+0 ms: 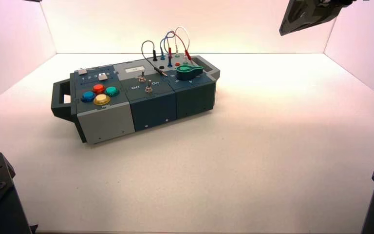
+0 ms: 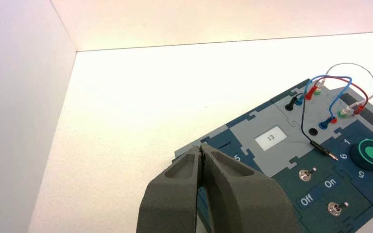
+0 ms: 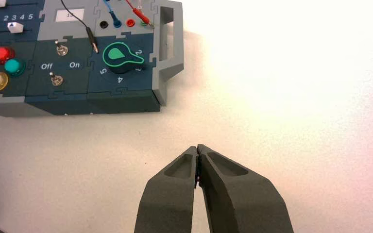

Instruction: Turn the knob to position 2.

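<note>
The right gripper (image 3: 197, 151) has its two dark grey fingers pressed together with nothing between them, and it hangs above the bare white table (image 3: 296, 97), in front of the box and off its right end. The left gripper (image 2: 202, 153) is likewise closed and empty; it hovers over the left rear part of the box, by the slider section.

From the right gripper, the teal-green teardrop-shaped knob (image 3: 120, 57) on its dark round base lies ahead and toward the robot's left, on the right end section of the blue-grey control box (image 1: 126, 119), beside the end handle. The knob's long axis runs along the box, and its pointed lobe aims toward that handle, about between the printed 2 and the next digit. I judge the right arm to be the nearer one, with a free way to the knob.

The right wrist view shows the digits 2, 4 and 5 around the dial, the Off and On lettering and the coloured push buttons (image 3: 0, 68). The left wrist view adds the small display (image 2: 271, 137) reading 13 and the looped wires (image 2: 342, 82) behind the knob (image 2: 371, 152). In the high view the right gripper shows at the top right edge, and the knob (image 1: 189, 71) appears at the box's right end.
</note>
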`<state>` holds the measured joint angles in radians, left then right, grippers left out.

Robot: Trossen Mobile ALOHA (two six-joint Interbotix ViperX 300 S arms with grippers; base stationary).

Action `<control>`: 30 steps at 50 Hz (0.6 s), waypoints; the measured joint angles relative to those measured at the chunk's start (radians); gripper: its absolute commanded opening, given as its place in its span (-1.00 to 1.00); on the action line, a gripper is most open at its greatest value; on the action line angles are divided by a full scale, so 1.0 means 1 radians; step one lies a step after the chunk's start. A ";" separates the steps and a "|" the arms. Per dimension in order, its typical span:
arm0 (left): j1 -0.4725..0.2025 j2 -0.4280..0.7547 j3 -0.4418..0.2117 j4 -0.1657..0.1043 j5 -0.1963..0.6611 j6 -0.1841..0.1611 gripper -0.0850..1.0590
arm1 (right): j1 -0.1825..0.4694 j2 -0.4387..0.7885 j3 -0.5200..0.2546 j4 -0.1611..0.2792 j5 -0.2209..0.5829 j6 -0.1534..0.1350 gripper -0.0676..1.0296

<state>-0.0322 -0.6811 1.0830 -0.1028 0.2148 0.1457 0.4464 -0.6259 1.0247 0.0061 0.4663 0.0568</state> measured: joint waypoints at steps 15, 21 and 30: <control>-0.002 0.000 -0.002 0.000 0.000 0.000 -0.90 | 0.000 0.000 0.000 0.000 0.005 0.000 -0.91; 0.000 -0.002 0.000 0.000 0.005 0.000 -0.90 | 0.000 0.000 0.000 0.005 0.006 0.000 -0.91; 0.000 0.002 0.002 0.000 0.006 0.000 -0.90 | 0.054 0.025 -0.023 0.038 0.003 0.000 -0.91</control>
<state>-0.0322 -0.6796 1.0845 -0.1028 0.2209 0.1457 0.5001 -0.6013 1.0017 0.0445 0.4694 0.0568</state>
